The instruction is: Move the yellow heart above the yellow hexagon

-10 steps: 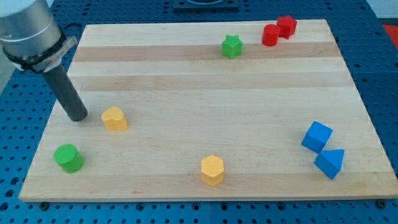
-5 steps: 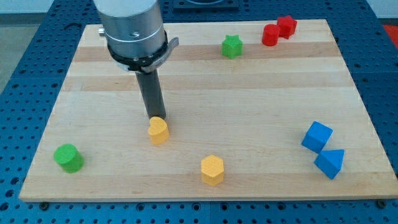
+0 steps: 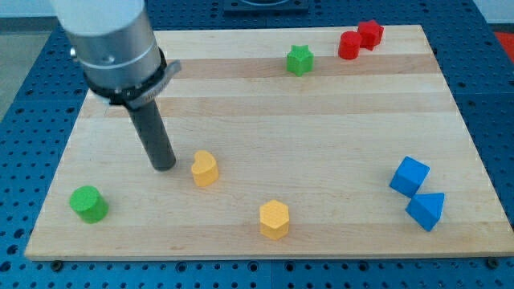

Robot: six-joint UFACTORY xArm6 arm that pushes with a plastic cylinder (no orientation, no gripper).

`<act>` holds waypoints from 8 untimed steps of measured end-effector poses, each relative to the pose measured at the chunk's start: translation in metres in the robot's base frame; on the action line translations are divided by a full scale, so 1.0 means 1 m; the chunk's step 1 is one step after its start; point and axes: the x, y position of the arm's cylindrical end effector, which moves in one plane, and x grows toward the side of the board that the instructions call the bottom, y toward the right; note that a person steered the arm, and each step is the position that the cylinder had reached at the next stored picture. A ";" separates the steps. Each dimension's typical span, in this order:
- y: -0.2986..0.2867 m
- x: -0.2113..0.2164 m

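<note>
- My arm's grey housing fills the view's top left and runs off the top edge, so the board (image 3: 265,120) behind it is covered there.
- I carry no jaws, only a dark rod; my tip (image 3: 165,166) rests on the wood, just left of the yellow heart (image 3: 205,168) with a thin gap showing between them.
- Counting from the view's left: one green cylinder (image 3: 87,204) near the bottom left corner, then the yellow heart, then one yellow hexagon (image 3: 274,219).
- The heart sits up and to the left of the hexagon, clearly apart from it.
- The heart's lobes and point are hard to make out; it looks slightly taller than wide, and I cannot tell which way it points.
- Further right: one green star (image 3: 299,60) near the top edge.
- Two red blocks (image 3: 359,39) touch at the top right; their shapes are unclear.
- One blue cube (image 3: 409,176) and one blue wedge-like block (image 3: 426,210) sit close together at the lower right.
</note>
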 end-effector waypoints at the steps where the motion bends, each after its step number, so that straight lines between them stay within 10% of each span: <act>1: 0.020 0.002; 6: 0.118 -0.047; 8: 0.137 -0.003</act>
